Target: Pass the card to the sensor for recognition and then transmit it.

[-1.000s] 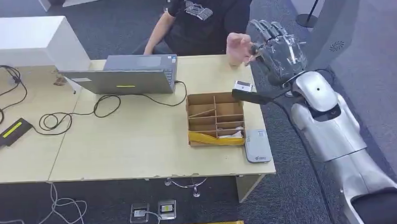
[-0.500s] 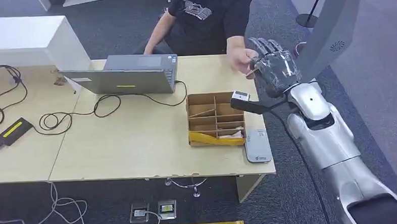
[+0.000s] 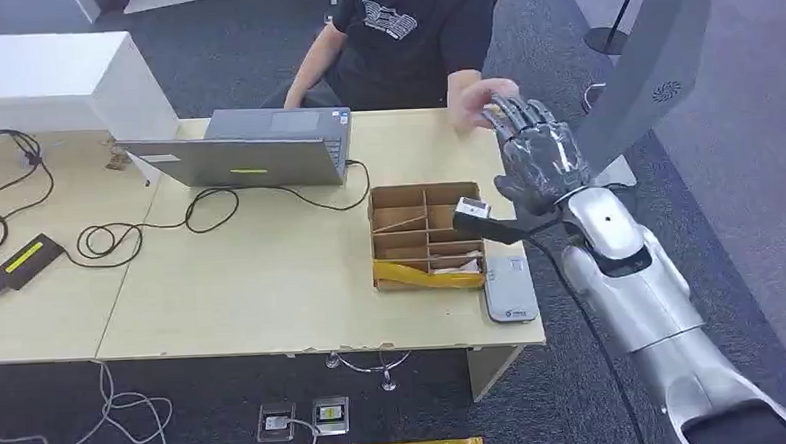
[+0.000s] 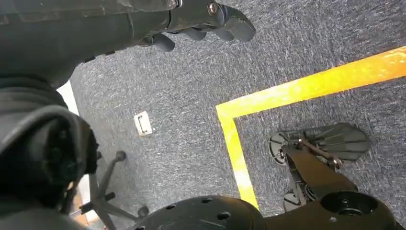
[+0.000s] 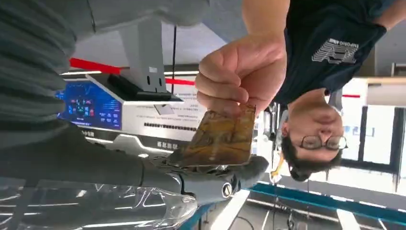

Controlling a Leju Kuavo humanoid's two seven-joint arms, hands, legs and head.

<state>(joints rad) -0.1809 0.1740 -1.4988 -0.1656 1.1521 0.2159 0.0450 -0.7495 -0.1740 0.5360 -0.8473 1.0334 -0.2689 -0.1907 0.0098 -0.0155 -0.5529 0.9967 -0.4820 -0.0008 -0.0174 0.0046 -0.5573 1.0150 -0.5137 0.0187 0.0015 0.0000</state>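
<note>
- The right hand (image 3: pixel 538 161) was raised past the far right corner of the counter (image 3: pixel 271 277), its back toward the head camera and its fingers pointing up and away.
- In the right wrist view the card (image 5: pixel 218 136), a brownish translucent rectangle, lay against the right hand's index finger (image 5: pixel 210 179).
- A person's hand (image 5: pixel 242 74) pinched the far edge of the card from the side opposite the right hand; in the head view that hand (image 3: pixel 479 100) sat just beyond the robot's fingertips.
- I could not tell whether the right hand was gripping the card or merely touching it, since its other fingers were hidden behind the card.
- The person (image 3: pixel 411 31), in a dark printed shirt, sat behind the counter, just beyond the right hand.
- A flat grey sensor (image 3: pixel 509 289) lay on the counter's near right corner, below and nearer the robot than the right hand.
- A cardboard divider box (image 3: pixel 427 236) stood just beside the sensor, to the inner side of the right hand.
- A grey laptop (image 3: pixel 246 148) with a black cable sat farther along the counter, well apart from the right hand.
- The left hand (image 4: pixel 210 21) hung over grey carpet with a yellow floor line (image 4: pixel 268 96), fingers curled in on nothing.
</note>
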